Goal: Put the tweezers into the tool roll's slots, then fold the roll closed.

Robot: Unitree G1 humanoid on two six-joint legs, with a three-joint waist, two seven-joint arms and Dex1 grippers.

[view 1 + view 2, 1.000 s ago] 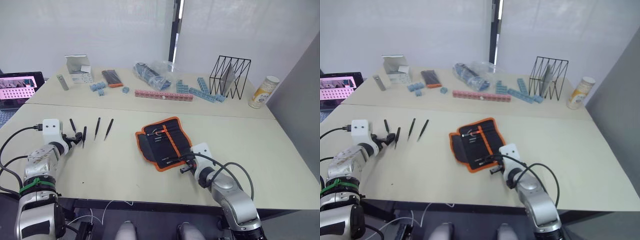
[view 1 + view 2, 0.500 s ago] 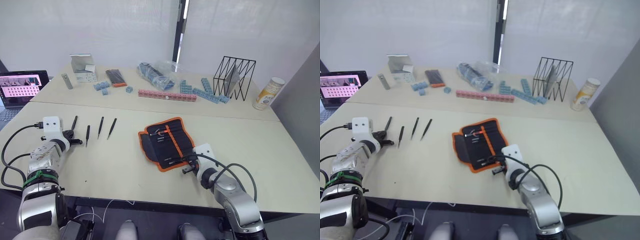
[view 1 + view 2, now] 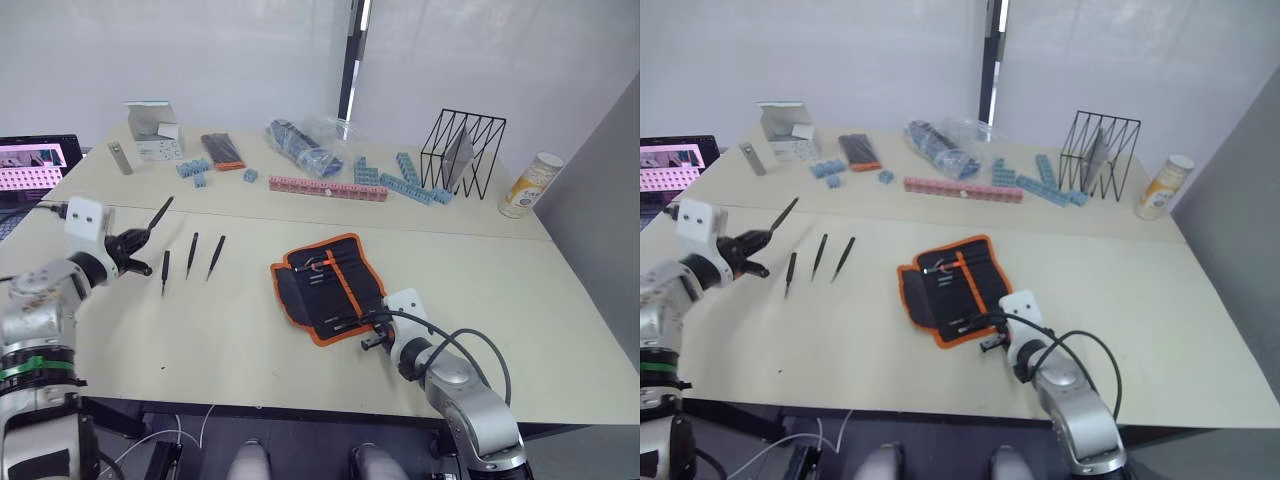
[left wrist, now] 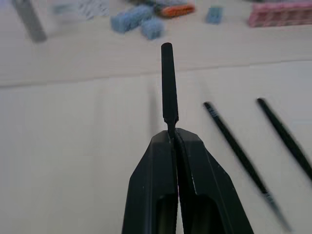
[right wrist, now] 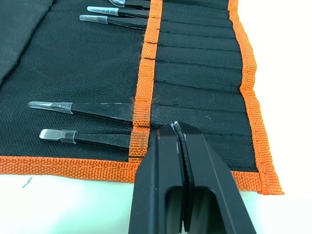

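My left gripper (image 3: 137, 241) is shut on one black tweezers (image 3: 158, 213), held clear of the table at the left with its free end pointing up and away; the left wrist view shows the tweezers (image 4: 168, 83) sticking out of the closed fingertips. Three more tweezers (image 3: 190, 256) lie side by side on the table just right of it. The tool roll (image 3: 330, 285) lies open in the middle, orange-trimmed, with several tweezers (image 5: 83, 109) in its slots. My right gripper (image 3: 370, 340) is shut, its tip (image 5: 176, 127) resting on the roll's near edge by the slot strip.
A laptop (image 3: 30, 165) sits at the far left. Along the back are a white box (image 3: 155, 125), a black-and-orange flat pack (image 3: 222, 150), a plastic bag (image 3: 305, 145), a pink block row (image 3: 327, 189), blue blocks (image 3: 405, 185), a wire rack (image 3: 460, 150) and a bottle (image 3: 528, 183).
My left gripper closed on the leftmost tweezers and lifted it off the table, leaving three lying there. The right gripper stayed on the roll. The camera shifted slightly.
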